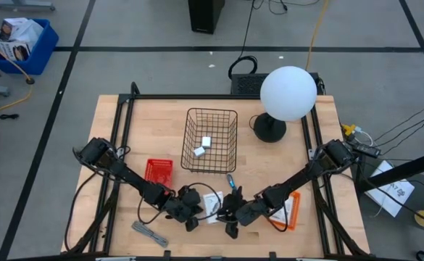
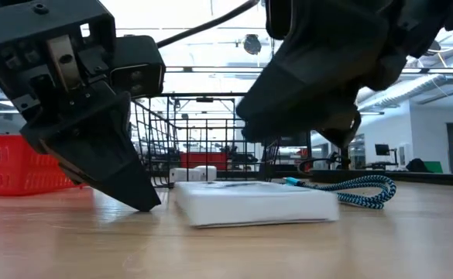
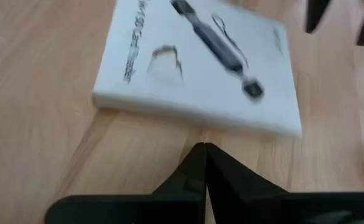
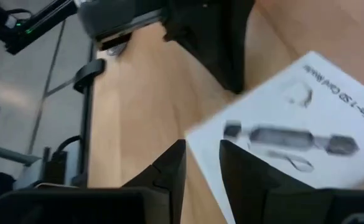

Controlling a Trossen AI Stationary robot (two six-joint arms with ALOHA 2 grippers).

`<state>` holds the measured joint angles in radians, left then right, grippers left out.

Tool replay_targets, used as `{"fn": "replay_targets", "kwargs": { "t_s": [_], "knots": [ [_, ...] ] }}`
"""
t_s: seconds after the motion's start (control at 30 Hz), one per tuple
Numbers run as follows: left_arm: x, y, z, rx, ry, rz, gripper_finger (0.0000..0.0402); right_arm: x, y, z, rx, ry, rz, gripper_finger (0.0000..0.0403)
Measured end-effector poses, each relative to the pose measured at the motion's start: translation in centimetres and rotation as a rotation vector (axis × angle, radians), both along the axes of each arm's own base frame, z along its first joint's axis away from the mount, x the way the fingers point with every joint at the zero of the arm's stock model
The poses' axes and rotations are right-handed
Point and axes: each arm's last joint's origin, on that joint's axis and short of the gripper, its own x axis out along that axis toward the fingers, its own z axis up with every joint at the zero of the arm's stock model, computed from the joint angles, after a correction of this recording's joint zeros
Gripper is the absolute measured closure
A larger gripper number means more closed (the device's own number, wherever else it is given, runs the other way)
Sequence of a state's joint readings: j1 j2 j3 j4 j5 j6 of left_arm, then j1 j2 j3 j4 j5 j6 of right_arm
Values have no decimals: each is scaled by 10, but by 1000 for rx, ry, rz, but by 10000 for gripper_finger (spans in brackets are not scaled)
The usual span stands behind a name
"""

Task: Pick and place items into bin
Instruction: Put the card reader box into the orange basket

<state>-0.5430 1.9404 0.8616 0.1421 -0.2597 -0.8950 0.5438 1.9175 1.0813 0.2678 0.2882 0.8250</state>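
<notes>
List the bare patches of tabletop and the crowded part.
Free: wood between wire basket and left table edge, above red basket; also the strip below the lamp base. Crowded: front centre, where both pincers flank the white packet.

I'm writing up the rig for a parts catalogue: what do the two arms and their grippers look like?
Both arms are black, jointed in bulky segments, with black cables trailing along them. The left gripper ends in two matte black, wedge-shaped fingers tapering to a thin edge. The right gripper has the same dark, flat-faced fingers. No markings show on either.
</notes>
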Motion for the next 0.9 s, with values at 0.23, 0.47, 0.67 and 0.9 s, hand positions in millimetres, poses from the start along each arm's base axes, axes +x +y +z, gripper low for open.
{"fn": "replay_targets", "kwargs": {
  "t_s": [0.23, 0.47, 0.67, 0.9],
  "knots": [
    [0, 0, 0, 19, -12, -11, 387, -4, -1, -5, 22, 68, -36, 316],
    [7, -6, 9, 47, -143, -84, 394, -15, -2, -14, 56, 218, -102, 348],
    [7, -6, 10, 42, -142, -79, 391, -14, -2, -6, 27, 170, -59, 397],
    [9, -8, 12, 76, -196, -112, 393, -24, -5, 18, 10, 163, -68, 401]
  ]
}}
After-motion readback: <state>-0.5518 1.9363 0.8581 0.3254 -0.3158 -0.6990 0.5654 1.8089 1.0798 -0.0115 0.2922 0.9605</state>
